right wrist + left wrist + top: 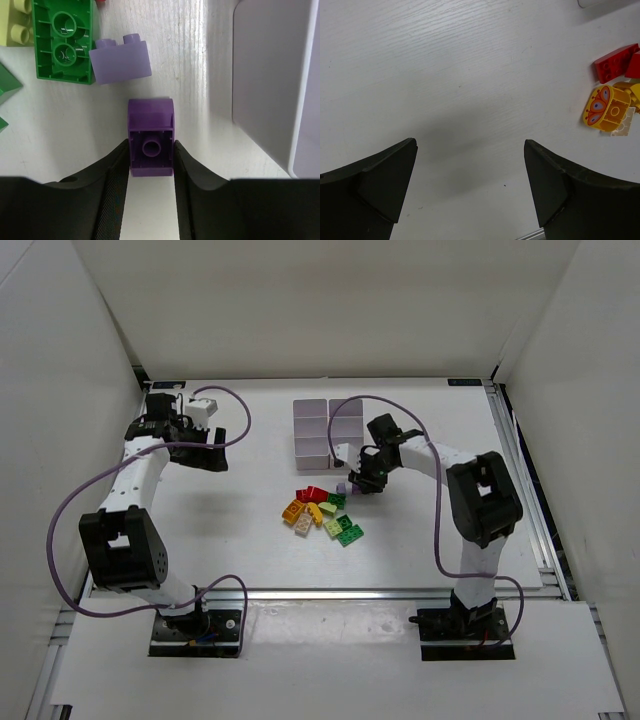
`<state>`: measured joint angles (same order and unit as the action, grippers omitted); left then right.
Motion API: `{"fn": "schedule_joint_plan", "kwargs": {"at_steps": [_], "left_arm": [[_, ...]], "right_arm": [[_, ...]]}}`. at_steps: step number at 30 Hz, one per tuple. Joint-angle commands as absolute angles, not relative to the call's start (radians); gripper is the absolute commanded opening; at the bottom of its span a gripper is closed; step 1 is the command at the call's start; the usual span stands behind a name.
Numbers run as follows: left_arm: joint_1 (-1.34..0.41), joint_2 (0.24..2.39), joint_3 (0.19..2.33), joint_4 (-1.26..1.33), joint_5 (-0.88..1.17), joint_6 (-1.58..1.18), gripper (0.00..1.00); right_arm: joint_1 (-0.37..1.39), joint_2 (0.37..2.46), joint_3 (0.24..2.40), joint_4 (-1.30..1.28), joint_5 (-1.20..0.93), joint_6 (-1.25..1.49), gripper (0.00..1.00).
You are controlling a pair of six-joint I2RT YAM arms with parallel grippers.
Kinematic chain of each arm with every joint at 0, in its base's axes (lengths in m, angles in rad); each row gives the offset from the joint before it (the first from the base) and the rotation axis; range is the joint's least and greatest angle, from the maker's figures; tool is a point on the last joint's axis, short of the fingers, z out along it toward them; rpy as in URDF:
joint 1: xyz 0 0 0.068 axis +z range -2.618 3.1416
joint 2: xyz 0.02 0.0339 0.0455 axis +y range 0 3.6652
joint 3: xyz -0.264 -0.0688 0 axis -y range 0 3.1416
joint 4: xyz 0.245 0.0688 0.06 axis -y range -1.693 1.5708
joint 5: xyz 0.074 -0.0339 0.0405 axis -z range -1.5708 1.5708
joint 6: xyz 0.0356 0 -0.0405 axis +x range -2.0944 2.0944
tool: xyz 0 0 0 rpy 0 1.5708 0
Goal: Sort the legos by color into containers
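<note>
Right claw (150, 150) pinched a dark purple lego (151, 135).
Both fingers pressed on the sides of the dark purple lego, just beside the white containers (270, 75). A light purple lego (121, 64) and a green lego (64, 42) lay close in front of it on the surface (190, 60). The left claw (470, 185) was spread wide over bare surface and held nothing, with the pile of legos (320, 512) off to one side.

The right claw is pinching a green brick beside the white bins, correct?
Not green: the brick in the right gripper is purple, as the right wrist view shows. It does lie beside the white bins.
</note>
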<state>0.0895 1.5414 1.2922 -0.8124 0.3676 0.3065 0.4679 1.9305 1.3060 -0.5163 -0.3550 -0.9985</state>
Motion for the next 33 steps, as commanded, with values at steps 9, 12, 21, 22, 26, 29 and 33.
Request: {"fn": "schedule_joint_plan", "kwargs": {"at_steps": [9, 12, 21, 22, 26, 29, 33], "left_arm": [[0.084, 1.532, 1.287, -0.816, 0.362, 0.345, 0.99], [0.084, 1.537, 1.285, -0.815, 0.376, 0.342, 0.99], [0.071, 1.583, 1.342, -0.815, 0.422, 0.314, 0.99], [0.071, 1.589, 1.348, -0.815, 0.422, 0.314, 0.99], [0.066, 1.614, 1.385, -0.815, 0.414, 0.314, 0.99], [0.064, 1.629, 1.401, -0.815, 0.420, 0.308, 0.99], [0.063, 1.631, 1.410, -0.815, 0.422, 0.308, 0.99]], "right_arm": [[0.480, 1.634, 1.193, -0.629, -0.485, -1.013, 0.00], [0.480, 1.527, 1.209, -0.695, -0.521, -1.000, 0.00], [0.431, 1.709, 1.610, -0.637, -0.471, -0.880, 0.00], [0.430, 1.780, 1.653, -0.623, -0.448, -0.891, 0.00], [0.414, 1.960, 1.879, -0.624, -0.408, -0.896, 0.00], [0.405, 2.064, 2.014, -0.637, -0.391, -0.893, 0.00], [0.400, 2.138, 2.094, -0.611, -0.361, -0.891, 0.00]]}}
